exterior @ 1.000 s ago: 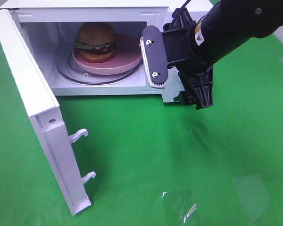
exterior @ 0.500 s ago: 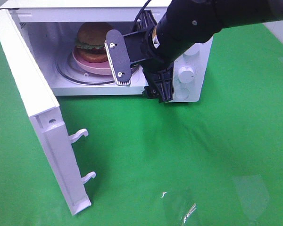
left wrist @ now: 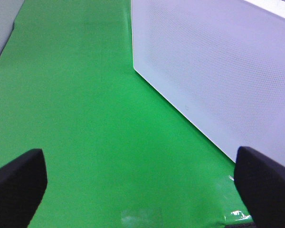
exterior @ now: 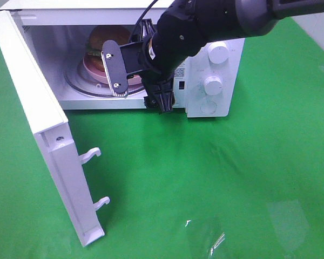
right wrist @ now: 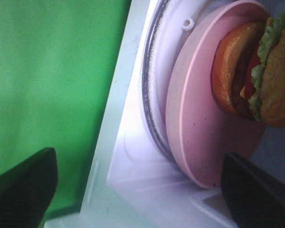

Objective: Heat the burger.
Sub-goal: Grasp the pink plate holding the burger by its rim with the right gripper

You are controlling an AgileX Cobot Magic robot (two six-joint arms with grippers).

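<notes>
Right gripper: jaws spread wide and empty, hanging at the mouth of the microwave, just in front of the cavity.
Burger: sits on the pink plate inside the microwave, on the glass turntable; the arm partly hides it in the exterior high view.
Direction from gripper: the burger lies to the left and deeper in the cavity; the plate's near rim comes first.
Burger's axis: upright stack, bun on top, no long side to favour.
Door: swung fully open on the left, well apart from the right gripper.
Left gripper: wide and empty, facing the door's outer panel across the green cloth.
Nearer arm for the door: the left, by this judgement, since closing it looks like the step that remains.
</notes>
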